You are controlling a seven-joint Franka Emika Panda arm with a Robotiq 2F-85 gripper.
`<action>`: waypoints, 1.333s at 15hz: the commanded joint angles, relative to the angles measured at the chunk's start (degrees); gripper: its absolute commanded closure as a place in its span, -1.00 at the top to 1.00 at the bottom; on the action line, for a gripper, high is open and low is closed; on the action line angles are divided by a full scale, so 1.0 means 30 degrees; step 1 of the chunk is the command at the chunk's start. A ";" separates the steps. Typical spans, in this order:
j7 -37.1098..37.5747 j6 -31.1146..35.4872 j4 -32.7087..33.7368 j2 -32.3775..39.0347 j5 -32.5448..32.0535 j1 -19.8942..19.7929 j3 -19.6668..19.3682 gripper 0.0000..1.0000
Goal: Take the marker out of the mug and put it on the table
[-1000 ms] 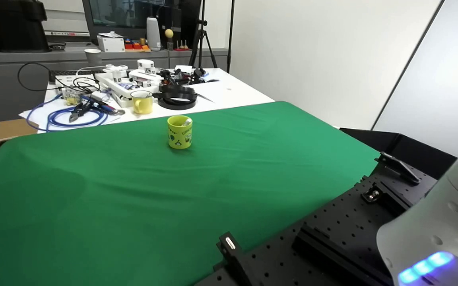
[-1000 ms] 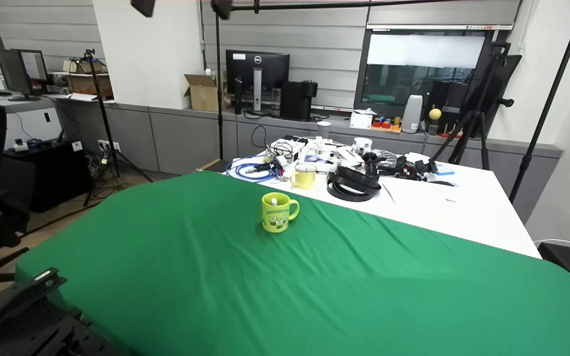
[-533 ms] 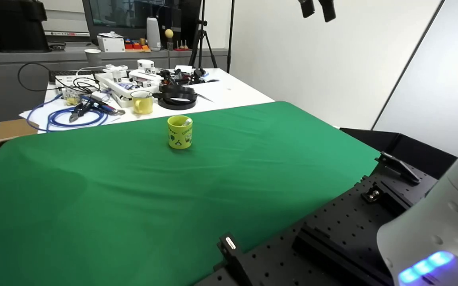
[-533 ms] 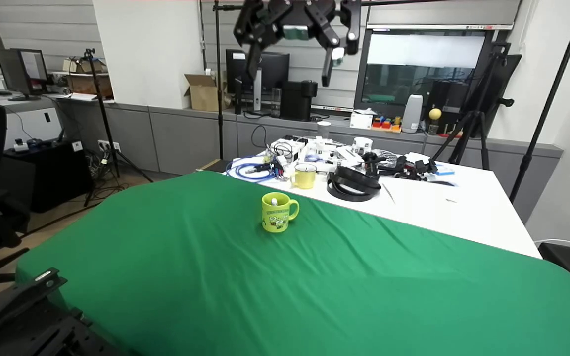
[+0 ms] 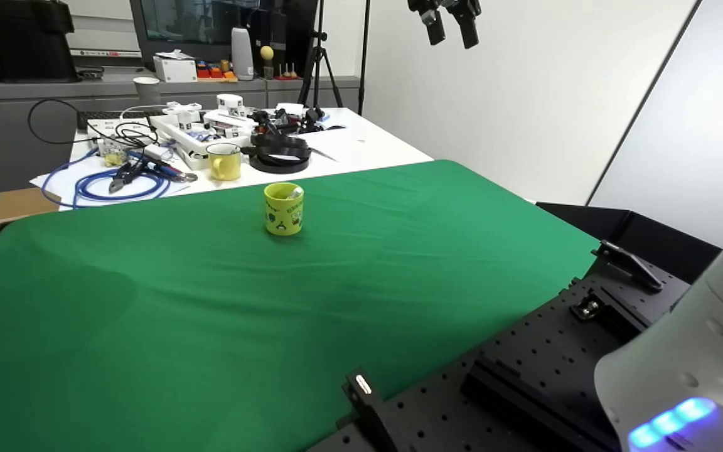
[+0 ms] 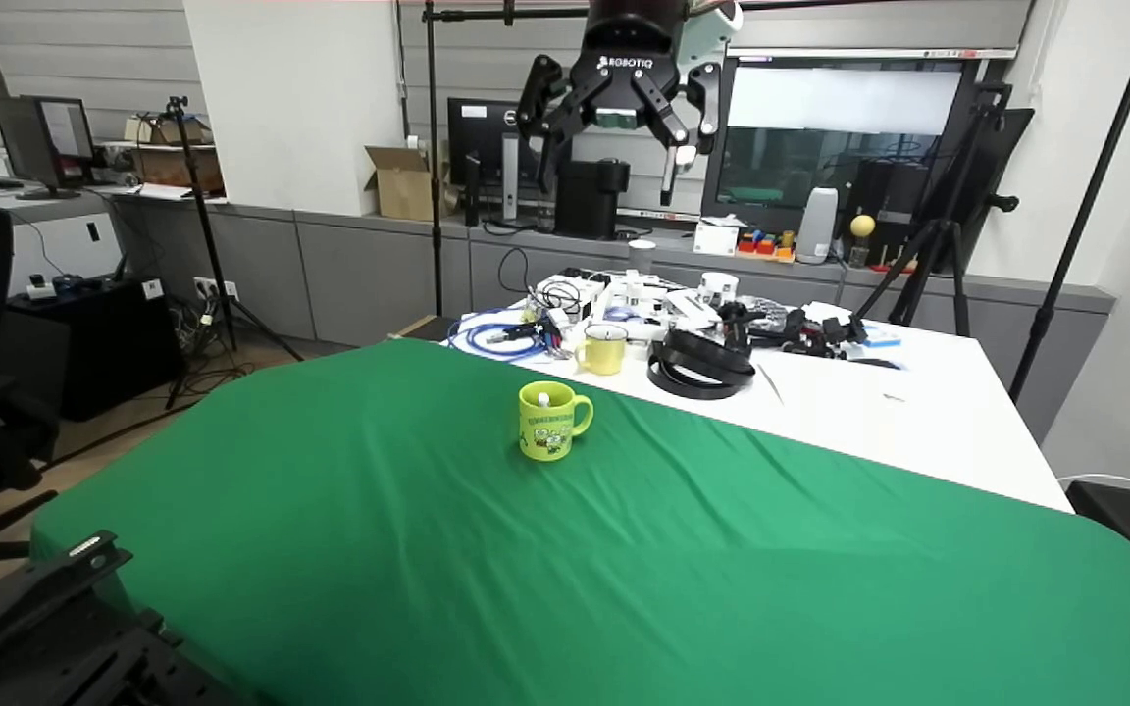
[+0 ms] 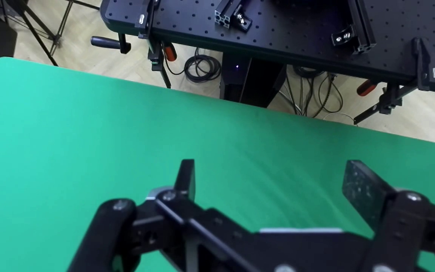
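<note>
The yellow-green mug (image 5: 283, 218) stands upright on the green-covered table (image 5: 211, 314), towards its far side, and shows in both exterior views (image 6: 546, 433). The marker (image 5: 296, 193) is inside the mug; only its whitish end shows at the rim (image 6: 543, 400), and the rest is hidden by the mug wall. My gripper (image 6: 606, 191) is open and empty, high above the table, fingers pointing down. It is at the top of the exterior view (image 5: 454, 41), well apart from the mug. In the wrist view the open fingers (image 7: 270, 168) frame only green cloth (image 7: 89, 128); mug and marker are out of view there.
Behind the mug, a white desk (image 5: 374, 144) holds a pale yellow mug (image 5: 225, 164), black straps (image 5: 278, 155), blue cable (image 5: 120, 188) and white parts. The black robot base plate (image 7: 285, 34), with clamps, lies along the table's near edge.
My gripper has come down into both exterior views from above the picture, moving lower and, in an exterior view, leftward. The mug and marker have not moved.
</note>
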 commanded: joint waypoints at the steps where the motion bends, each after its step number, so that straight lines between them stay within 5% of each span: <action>1: 0.0021 -0.0057 0.0035 -0.0024 -0.0019 -0.0212 0.0204 1.00; 7: -0.0097 -0.0100 0.0509 0.0324 -0.0317 -0.0158 0.0237 1.00; 20: -0.1656 -0.1217 1.1918 1.1043 -0.0901 0.0908 0.1988 1.00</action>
